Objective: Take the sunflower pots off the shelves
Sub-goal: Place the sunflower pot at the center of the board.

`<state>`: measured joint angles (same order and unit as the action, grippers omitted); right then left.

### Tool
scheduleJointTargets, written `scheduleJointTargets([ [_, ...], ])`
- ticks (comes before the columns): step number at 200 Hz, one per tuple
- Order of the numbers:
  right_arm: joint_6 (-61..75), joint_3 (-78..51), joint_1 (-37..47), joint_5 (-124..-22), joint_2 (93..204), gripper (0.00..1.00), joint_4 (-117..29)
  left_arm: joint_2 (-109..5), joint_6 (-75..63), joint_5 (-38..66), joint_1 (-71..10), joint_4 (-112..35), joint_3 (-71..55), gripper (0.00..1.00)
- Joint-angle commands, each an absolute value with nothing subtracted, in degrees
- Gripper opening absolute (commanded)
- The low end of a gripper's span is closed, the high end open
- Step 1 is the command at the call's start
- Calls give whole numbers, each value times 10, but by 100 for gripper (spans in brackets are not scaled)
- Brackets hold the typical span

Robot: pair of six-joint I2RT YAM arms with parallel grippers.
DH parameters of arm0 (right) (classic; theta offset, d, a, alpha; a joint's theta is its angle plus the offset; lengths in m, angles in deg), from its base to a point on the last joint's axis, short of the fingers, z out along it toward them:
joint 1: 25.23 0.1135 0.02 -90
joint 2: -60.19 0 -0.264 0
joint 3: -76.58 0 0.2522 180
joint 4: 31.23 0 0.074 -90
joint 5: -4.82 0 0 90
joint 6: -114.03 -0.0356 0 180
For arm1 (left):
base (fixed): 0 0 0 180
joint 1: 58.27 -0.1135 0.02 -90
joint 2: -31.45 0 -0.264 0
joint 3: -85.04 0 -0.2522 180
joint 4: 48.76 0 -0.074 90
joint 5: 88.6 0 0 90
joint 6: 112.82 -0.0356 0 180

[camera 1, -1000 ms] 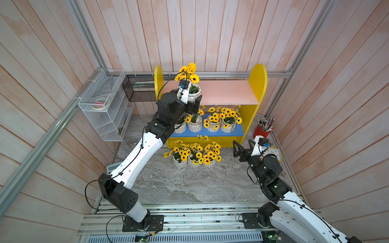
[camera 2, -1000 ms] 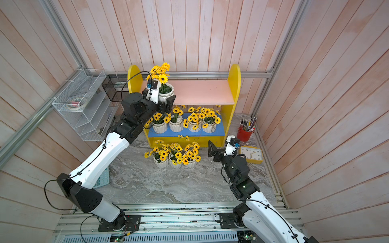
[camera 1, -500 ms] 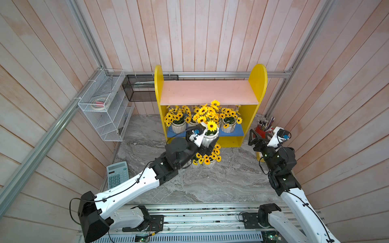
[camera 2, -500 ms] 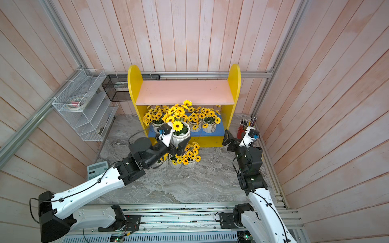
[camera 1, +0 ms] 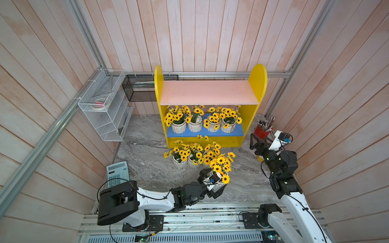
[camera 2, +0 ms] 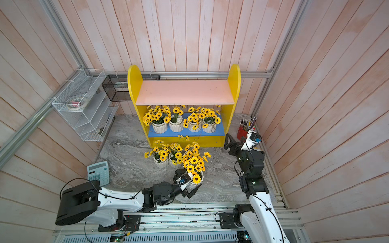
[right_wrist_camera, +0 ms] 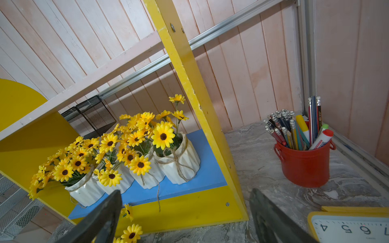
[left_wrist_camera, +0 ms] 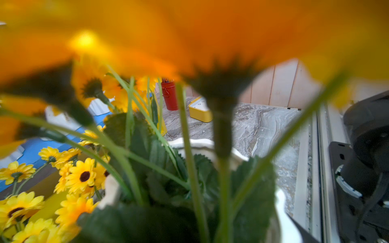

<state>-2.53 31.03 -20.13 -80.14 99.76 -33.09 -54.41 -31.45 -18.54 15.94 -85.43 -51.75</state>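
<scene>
The shelves [camera 1: 255, 84] [camera 2: 134, 84] stand at the back wall, with a bare pink upper board [camera 1: 208, 92] and a blue lower board [camera 1: 205, 132] [right_wrist_camera: 202, 174]. Several sunflower pots [camera 1: 194, 126] [camera 2: 175, 126] [right_wrist_camera: 179, 162] stand in a row on the blue board. More sunflower pots [camera 1: 179, 163] [camera 2: 161, 163] sit clustered on the floor in front. My left gripper [camera 1: 212, 182] [camera 2: 187, 181] is shut on one sunflower pot [camera 1: 220, 163] [camera 2: 193, 162] [left_wrist_camera: 200, 145], low by that cluster; whether it touches the floor I cannot tell. My right gripper [camera 1: 255, 143] [camera 2: 230, 143] [right_wrist_camera: 185, 195] is open and empty beside the shelves' right panel.
A red pencil cup [camera 1: 262, 132] [right_wrist_camera: 305, 166] and a yellow clock [right_wrist_camera: 347, 227] sit right of the shelves, close to the right gripper. A calculator [camera 1: 116, 172] lies front left. A white wire rack [camera 1: 105, 105] and a black mesh basket [camera 1: 139, 88] hang at the back left.
My left arm carried a sunflower pot from the pink upper board down to the floor cluster's front. The right gripper moved back toward the shelves' right side, near the pencil cup.
</scene>
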Motion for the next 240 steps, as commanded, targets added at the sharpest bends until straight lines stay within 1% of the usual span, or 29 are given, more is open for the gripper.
scheduleJointTargets([
  [1, -25, 318, -204, -795, 986, 94, -350, -600, -319, -179, 163, -1045, -500, 0],
  [36, -16, 316, -204, -810, 968, 94, -368, -729, -330, -170, 166, -1189, -473, 0],
  [80, -12, 312, -204, -811, 960, 94, -376, -815, -298, -165, 162, -1214, -428, 0],
  [111, -12, 315, -204, -806, 955, 94, -376, -853, -254, -111, 140, -1169, -396, 0],
  [128, -13, 319, -204, -807, 950, 94, -374, -871, -253, -98, 130, -1130, -370, 0],
  [151, -12, 320, -204, -805, 949, 94, -375, -891, -233, -71, 113, -1112, -350, 0],
  [177, -12, 324, -204, -808, 950, 94, -365, -936, -243, -74, 98, -1091, -317, 0],
  [195, -12, 327, -204, -811, 952, 94, -362, -955, -236, -81, 93, -1118, -314, 0],
  [240, -23, 339, -204, -809, 954, 94, -363, -989, -263, -101, 83, -1119, -289, 0],
])
